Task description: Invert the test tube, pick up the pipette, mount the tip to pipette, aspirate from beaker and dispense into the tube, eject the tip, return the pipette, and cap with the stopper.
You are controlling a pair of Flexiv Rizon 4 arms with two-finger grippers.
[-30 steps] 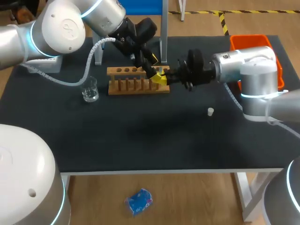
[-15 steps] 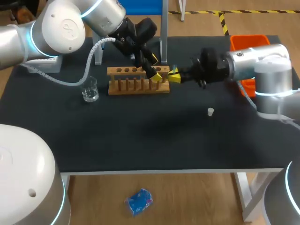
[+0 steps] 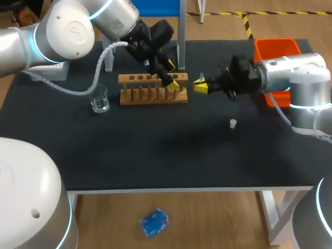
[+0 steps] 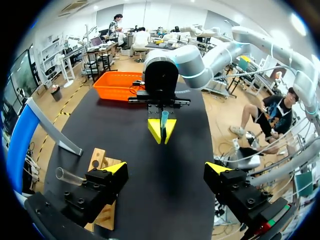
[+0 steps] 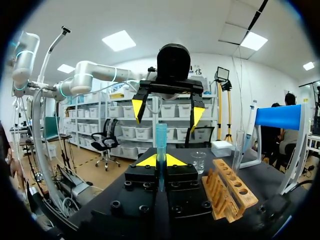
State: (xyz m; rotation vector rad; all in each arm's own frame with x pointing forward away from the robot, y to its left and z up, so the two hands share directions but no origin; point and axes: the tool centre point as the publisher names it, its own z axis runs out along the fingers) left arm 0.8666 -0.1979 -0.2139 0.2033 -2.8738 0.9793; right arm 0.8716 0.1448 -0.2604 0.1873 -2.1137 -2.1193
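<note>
1. Head view, left of centre: a small clear glass beaker (image 3: 99, 99) stands alone on the black desk (image 3: 155, 150); aspiration looks not yet begun.
2. Centre: the left gripper (image 3: 173, 75) is at the wooden tube rack (image 3: 150, 95), fingers spread wide and holding nothing.
3. Right of centre: the right gripper (image 3: 201, 86) has its fingers clamped on the clear bluish test tube (image 5: 161, 142) just beside the rack; inversion seems done.
4. Lower right: a small white stopper (image 3: 233, 123) lies loose; the pipette steps and capping remain.

Silver arms (image 3: 62, 31), blue-lit joints (image 3: 32, 44), black wrists (image 3: 241, 75)
</note>
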